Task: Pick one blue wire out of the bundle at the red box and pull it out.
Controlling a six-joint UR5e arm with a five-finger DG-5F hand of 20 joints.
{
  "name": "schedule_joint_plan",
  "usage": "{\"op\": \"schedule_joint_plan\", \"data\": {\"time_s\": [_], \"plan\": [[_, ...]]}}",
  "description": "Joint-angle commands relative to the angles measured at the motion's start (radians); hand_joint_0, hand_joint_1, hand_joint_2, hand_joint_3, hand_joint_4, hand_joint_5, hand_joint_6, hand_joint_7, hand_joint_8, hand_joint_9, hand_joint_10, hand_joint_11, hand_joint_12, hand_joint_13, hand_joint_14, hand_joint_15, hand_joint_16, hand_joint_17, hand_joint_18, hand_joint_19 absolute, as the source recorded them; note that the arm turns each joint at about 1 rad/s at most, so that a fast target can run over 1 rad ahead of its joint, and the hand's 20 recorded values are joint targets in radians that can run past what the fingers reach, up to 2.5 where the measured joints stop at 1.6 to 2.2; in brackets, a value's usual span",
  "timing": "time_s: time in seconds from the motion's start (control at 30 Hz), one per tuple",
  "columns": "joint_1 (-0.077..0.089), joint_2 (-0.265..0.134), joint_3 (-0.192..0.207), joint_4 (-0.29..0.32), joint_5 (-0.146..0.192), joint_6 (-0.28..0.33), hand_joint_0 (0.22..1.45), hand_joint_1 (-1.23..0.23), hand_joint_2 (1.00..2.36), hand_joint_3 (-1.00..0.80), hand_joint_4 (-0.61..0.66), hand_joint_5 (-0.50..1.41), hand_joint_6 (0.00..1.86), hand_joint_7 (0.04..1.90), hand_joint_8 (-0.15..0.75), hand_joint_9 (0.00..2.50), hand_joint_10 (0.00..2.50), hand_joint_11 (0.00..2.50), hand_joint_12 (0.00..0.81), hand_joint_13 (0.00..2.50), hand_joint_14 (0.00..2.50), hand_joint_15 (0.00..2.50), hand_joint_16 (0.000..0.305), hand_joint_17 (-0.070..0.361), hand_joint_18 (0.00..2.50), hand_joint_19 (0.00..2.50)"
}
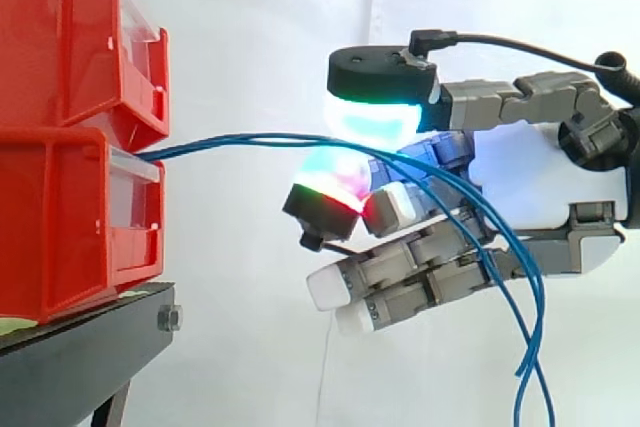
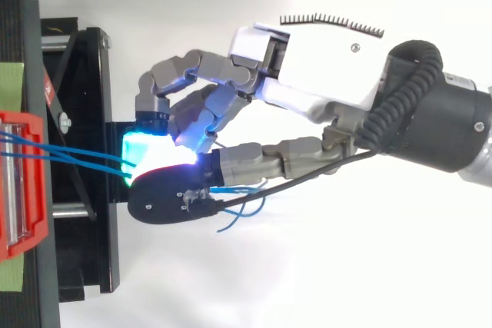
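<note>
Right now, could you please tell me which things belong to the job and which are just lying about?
Job:
- blue wires
- lower red bin, which they come from
- hand, pinching them

Just there:
- upper red bin
- black stand
- green tape
- white curtain

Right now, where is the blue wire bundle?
In the side view the blue wires run from the lower red box at left to the hand, pinched between its pads, then droop toward the bottom right.
</note>
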Motion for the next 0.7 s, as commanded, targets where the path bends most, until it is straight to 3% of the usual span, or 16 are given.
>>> {"op": "schedule_joint_plan", "data": {"time_s": [0.0, 0.27, 0.67], "plan": [[-0.001, 0.007, 0.001, -0.004, 0.000, -0.036, 0.56, -0.76, 1.02, -0.09, 0.22, -0.15, 0.83, 1.15, 0.303, 1.07, 0.02, 0.89, 0.400, 0.64, 0.01, 0.34, 0.063, 0.141, 0.49, 0.46], [-0.002, 0.007, 0.001, -0.004, 0.000, -0.055, 0.59, -0.79, 1.02, -0.05, 0.19, -0.16, 0.84, 1.16, 0.304, 1.04, 0.03, 0.90, 0.399, 0.64, 0.01, 0.34, 0.063, 0.141, 0.50, 0.43], [-0.004, 0.007, 0.001, -0.004, -0.003, -0.067, 0.62, -0.78, 1.00, 0.06, 0.34, -0.11, 0.70, 1.16, 0.318, 1.07, 0.02, 0.78, 0.429, 0.67, 0.01, 0.32, 0.071, 0.160, 0.55, 0.42]]}}
